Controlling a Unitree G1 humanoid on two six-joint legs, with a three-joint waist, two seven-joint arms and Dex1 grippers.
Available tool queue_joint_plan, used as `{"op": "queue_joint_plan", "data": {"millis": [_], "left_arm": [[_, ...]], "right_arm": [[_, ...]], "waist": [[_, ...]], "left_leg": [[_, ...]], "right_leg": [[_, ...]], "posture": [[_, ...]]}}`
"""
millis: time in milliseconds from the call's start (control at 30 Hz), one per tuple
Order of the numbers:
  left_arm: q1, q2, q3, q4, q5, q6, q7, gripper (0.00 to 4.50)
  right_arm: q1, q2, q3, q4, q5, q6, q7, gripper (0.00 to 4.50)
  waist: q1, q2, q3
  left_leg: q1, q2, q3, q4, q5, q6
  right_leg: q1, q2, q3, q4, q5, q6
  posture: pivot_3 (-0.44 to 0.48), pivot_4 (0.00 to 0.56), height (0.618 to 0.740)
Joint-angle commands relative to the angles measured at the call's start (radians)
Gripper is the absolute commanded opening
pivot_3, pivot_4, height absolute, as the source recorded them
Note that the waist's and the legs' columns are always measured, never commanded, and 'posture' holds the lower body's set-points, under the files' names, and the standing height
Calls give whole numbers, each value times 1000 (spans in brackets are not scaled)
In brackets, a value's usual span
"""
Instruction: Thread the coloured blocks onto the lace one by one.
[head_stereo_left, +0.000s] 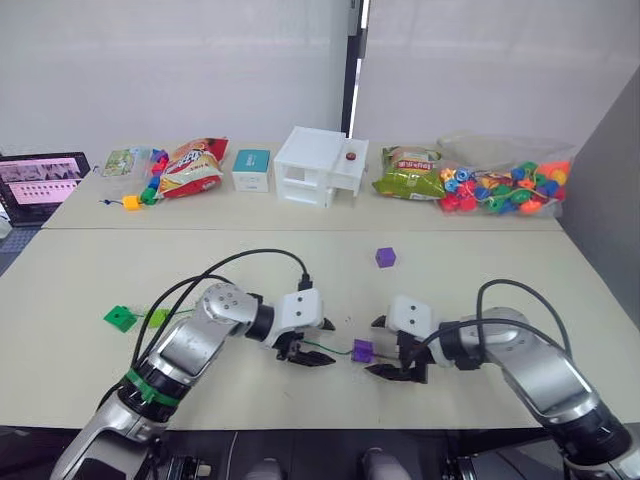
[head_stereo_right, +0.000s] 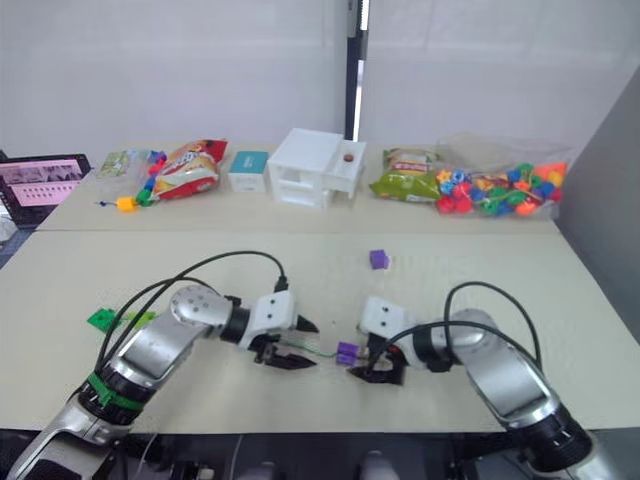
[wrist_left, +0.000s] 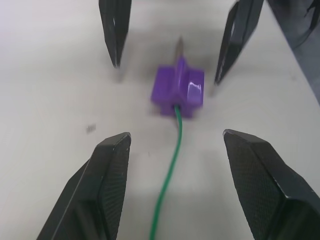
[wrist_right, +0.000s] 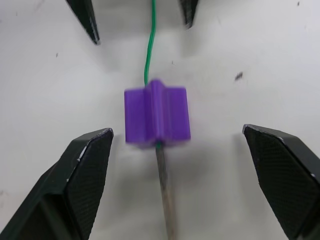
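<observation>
A purple block lies on the table near the front edge with the green lace running through it. The lace's stiff greyish tip sticks out on the side facing my right gripper. My left gripper sits open just left of this block, and my right gripper sits open just right of it. Neither touches the block or the lace. A second purple block lies farther back. A dark green block and a light green block rest at the left.
On the back table stand a white drawer cabinet, snack bags, a clear bag of multicoloured beads, a bead string with a yellow cube and, at the far left, an open laptop. Black cables arch over both forearms.
</observation>
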Motion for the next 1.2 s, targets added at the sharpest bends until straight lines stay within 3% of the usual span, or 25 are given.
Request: {"op": "queue_joint_plan", "data": {"millis": [33, 300, 400, 500, 867, 1200], "left_arm": [[-31, -46, -38, 36, 16, -29, 10, 3107], [-45, -113, -95, 138, 65, -70, 32, 3107], [-46, -123, -91, 147, 58, -80, 26, 2314], [-42, -121, -92, 145, 61, -88, 22, 1358], [-34, -104, -70, 132, 48, -88, 25, 1337], [-14, -55, -13, 134, 26, -92, 17, 1337]], "right_arm": [[20, -23, -27, -23, 11, -20, -9, 4458], [25, -23, -6, -8, -2, -39, -26, 4458], [28, -27, -2, -12, 1, -41, -26, 4500], [29, -31, 1, -7, -2, -50, -23, 3695], [47, -59, 10, 23, -21, -126, -10, 0], [35, -47, 14, 29, -22, -145, -10, 0]], "waist": [[-1, 0, 0], [0, 0, 0], [1, 0, 0], [1, 0, 0], [1, 0, 0], [1, 0, 0]], "left_leg": [[0, 0, 0, 0, 0, 0], [0, 0, 0, 0, 0, 0], [0, 0, 0, 1, 0, 0], [0, 0, 0, 1, 0, 0], [0, 0, 0, 1, 0, 0], [0, 0, 0, 1, 0, 0]], "right_leg": [[0, 0, 0, 0, 0, 0], [0, 0, 0, 0, 0, 0], [0, 0, 0, 0, 0, 0], [0, 0, 0, 0, 0, 0], [0, 0, 0, 0, 0, 0], [0, 0, 0, 0, 0, 0]], "posture": [[0, 150, 740], [0, 150, 740], [0, 150, 740], [0, 150, 740], [0, 150, 740], [0, 150, 740]]}}
